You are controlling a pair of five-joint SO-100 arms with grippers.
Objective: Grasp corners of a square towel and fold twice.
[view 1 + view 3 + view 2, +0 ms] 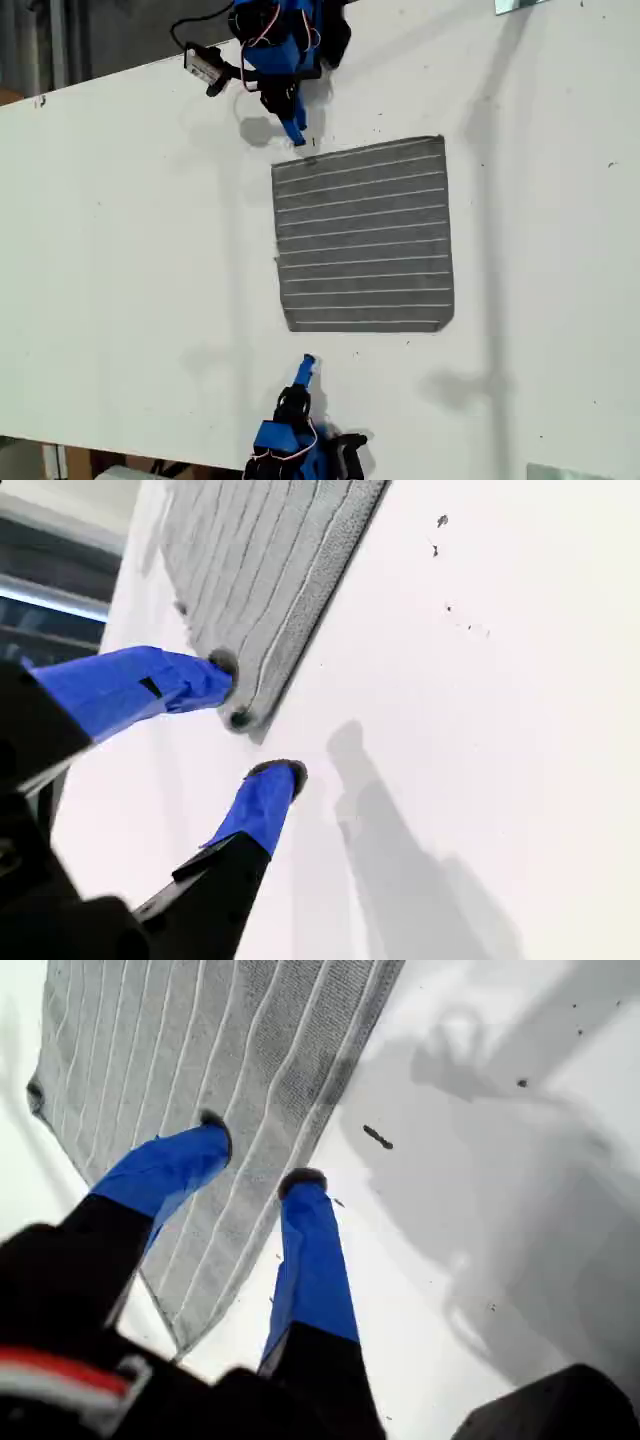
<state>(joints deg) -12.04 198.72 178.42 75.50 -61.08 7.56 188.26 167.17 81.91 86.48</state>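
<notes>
The grey towel (363, 236) with thin white stripes lies flat on the white table (130, 260). My second gripper (296, 135) comes in from the exterior view's top and is open (255, 718). One fingertip (222, 664) rests at the towel's corner (240, 718), which sits between the jaws. My first gripper (307, 362) reaches in from the exterior view's bottom, also open (258, 1152). It hangs over the towel's edge strip (250, 1220), near another corner (180, 1345). Neither gripper holds any cloth.
The table edge runs diagonally across the exterior view's upper left, with a dark room behind it. Arm and pole shadows (485, 200) fall on the table to the exterior view's right of the towel. A pale object (565, 472) pokes in at that view's bottom right.
</notes>
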